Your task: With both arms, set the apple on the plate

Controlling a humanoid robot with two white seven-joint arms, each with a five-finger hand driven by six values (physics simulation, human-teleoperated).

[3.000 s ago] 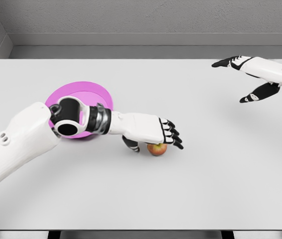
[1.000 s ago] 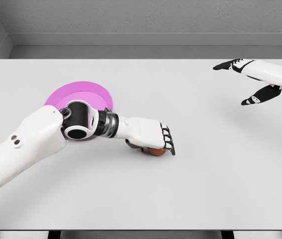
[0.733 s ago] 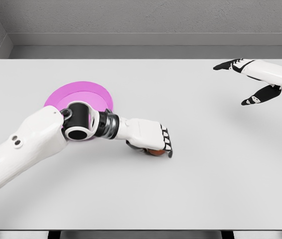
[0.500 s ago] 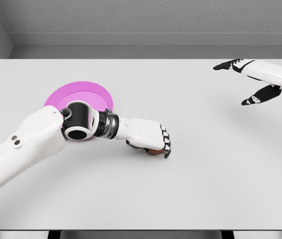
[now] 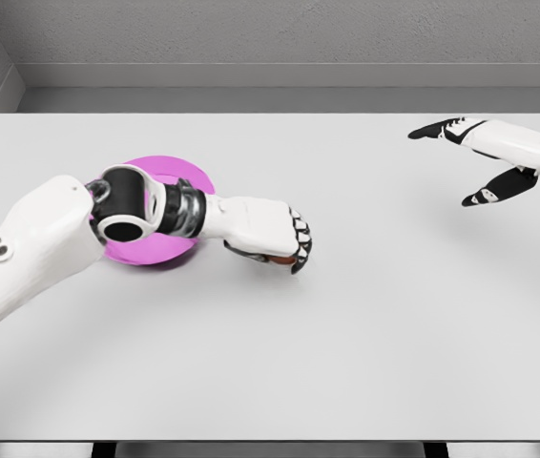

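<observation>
My left hand [image 5: 284,250] is curled around the apple [image 5: 277,258]; only a sliver of its red skin shows under the white palm and black fingertips. Hand and apple hang slightly above the grey table [image 5: 365,343], right of the pink plate [image 5: 155,250]. The left forearm and elbow cover much of that plate. At the far right my right hand [image 5: 470,162] hovers over the table with fingers spread, holding nothing.
A grey wall and ledge [image 5: 280,74] run along the table's far edge. The table's front edge [image 5: 270,442] lies at the bottom of the view.
The left hand closed its fingers over the apple, then lifted it and carried it up and left toward the plate. The right hand stayed almost still.
</observation>
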